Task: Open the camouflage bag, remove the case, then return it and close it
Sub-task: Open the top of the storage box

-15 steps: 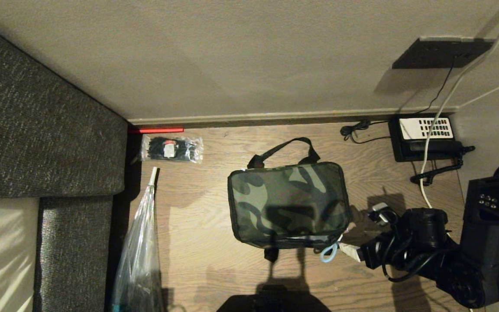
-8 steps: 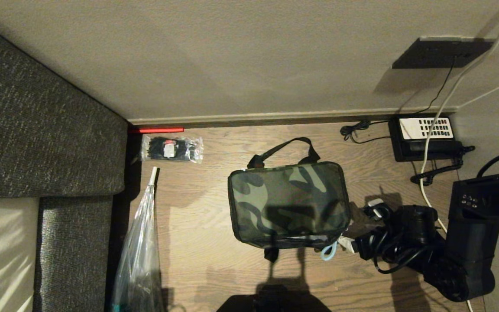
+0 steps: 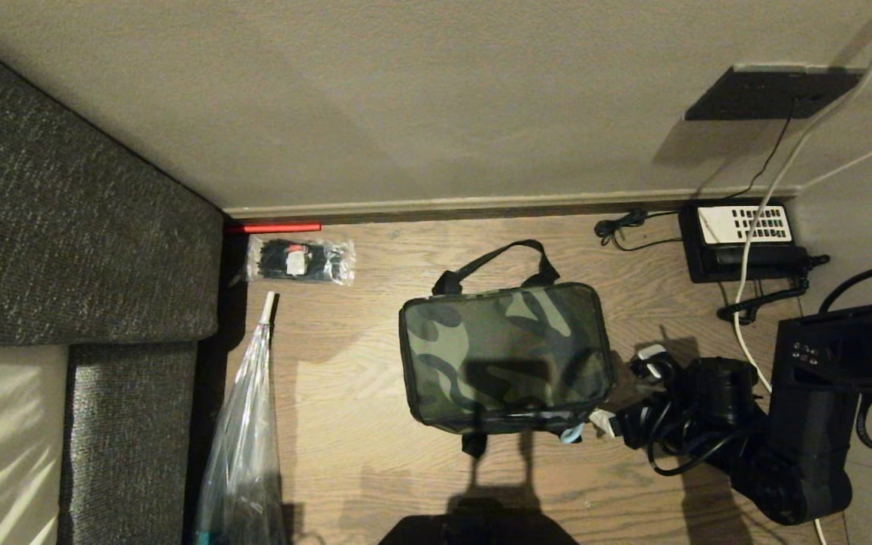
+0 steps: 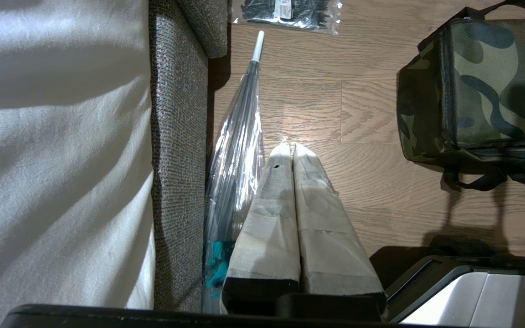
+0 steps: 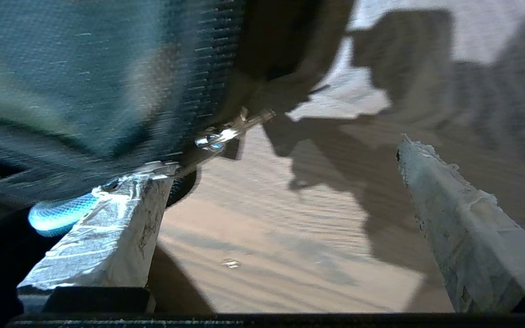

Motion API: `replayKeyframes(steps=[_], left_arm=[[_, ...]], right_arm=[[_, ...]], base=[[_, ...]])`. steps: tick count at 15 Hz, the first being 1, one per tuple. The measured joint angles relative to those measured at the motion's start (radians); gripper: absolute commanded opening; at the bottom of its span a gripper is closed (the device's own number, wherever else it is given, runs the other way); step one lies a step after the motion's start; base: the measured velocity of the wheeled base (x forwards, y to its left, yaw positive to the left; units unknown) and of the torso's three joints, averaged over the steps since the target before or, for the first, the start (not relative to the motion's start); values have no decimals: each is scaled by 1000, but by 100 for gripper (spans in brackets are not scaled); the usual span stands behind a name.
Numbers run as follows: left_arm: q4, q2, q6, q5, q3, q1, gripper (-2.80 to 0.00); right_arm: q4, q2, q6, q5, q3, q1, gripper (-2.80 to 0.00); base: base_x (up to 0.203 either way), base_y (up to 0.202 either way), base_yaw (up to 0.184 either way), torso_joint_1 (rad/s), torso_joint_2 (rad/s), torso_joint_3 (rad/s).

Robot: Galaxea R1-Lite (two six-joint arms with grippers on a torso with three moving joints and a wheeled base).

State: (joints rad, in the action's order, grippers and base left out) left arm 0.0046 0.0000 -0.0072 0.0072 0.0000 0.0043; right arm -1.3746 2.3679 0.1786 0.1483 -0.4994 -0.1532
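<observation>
The step in hand is judged to be catching the blue zip loop at the near right corner of the bag, so the zip can be run round and the lid lifted. It is best done by bringing the loop, not the fabric, between the fingers before they are shut; a pinch on the trim alone would likely drag the whole bag across the floor. From the left: the left gripper is parked high beside the sofa and the folded clear umbrella, its taped fingers pressed together, holding nothing. The bag lies in the middle of the floor, well off the wall, zipped, lid flat, handles out at the far and near sides — the case is not to be seen and is presumed inside. At the bag's right, the right gripper is held low and steeply down, pointing at that corner; its jaws are spread wide and empty, one finger touching or just under the loop, the metal zip pull close beyond it — contact cannot be told for sure.
</observation>
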Motion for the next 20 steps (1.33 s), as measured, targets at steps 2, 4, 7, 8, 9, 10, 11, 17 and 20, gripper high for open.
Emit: replayKeyframes(steps=[2,4,7,8,9,10,11,17,20], left_arm=[[0,0,0,0,0,0,-280],[0,0,0,0,0,0,-280],[0,0,0,0,0,0,-280],[0,0,0,0,0,0,-280],[0,0,0,0,0,0,-280],[1,0,0,0,0,0,-280],[0,0,0,0,0,0,-280],[0,0,0,0,0,0,-280],[0,0,0,0,0,0,-280]], right_arm=[[-7,1,17,-24,-8,5,0],[-9,-1,37,-45,-11,19,0],[-9,-10,83,-46,-11,45,0],[-10,-16,99,-46,-16,56,0],[-5,-21,100,-42,-17,60,0],[6,-28,97,-38,-14,61,0],[19,-40,93,-34,-10,64,0],[99,-115,135,116,40,64,0],[138,-135,235,156,56,65,0]], base=[[0,0,0,0,0,0],[0,0,0,0,0,0],[0,0,0,0,0,0],[0,0,0,0,0,0],[0,0,0,0,0,0],[0,0,0,0,0,0],[0,0,0,0,0,0],[0,0,0,0,0,0],[0,0,0,0,0,0]])
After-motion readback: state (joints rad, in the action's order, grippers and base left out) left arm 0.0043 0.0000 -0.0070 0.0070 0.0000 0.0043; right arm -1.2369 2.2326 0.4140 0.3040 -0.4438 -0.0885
